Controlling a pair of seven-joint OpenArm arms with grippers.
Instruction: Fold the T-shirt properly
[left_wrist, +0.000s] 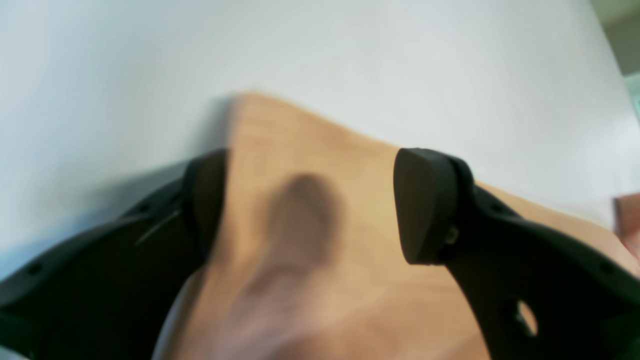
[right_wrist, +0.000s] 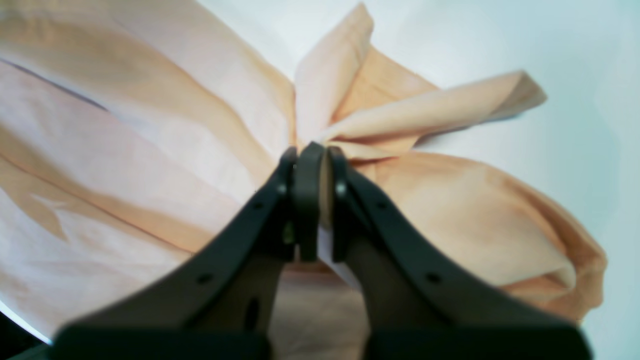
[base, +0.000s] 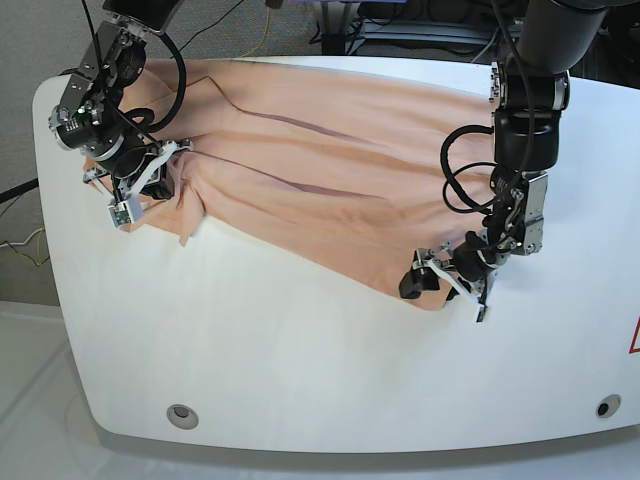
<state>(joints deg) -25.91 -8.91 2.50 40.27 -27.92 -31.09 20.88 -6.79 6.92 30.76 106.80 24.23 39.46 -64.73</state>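
Observation:
The peach T-shirt (base: 330, 150) lies spread across the far half of the white table (base: 300, 350), with creases running along it. At the shirt's near right corner my left gripper (base: 445, 283) stands open. In the left wrist view the shirt corner (left_wrist: 300, 145) lies between the spread fingers (left_wrist: 425, 205) of the left gripper (left_wrist: 315, 200), untouched by either. My right gripper (base: 165, 182) is at the shirt's left end. The right wrist view shows the right gripper (right_wrist: 312, 157) shut on a pinched bunch of the T-shirt (right_wrist: 150, 150), with cloth fanning out beyond the tips.
The table's rounded front edge has two small round holes (base: 181, 413) near its corners. Cables hang off the left side (base: 20, 250). Bare white tabletop lies in front of the shirt.

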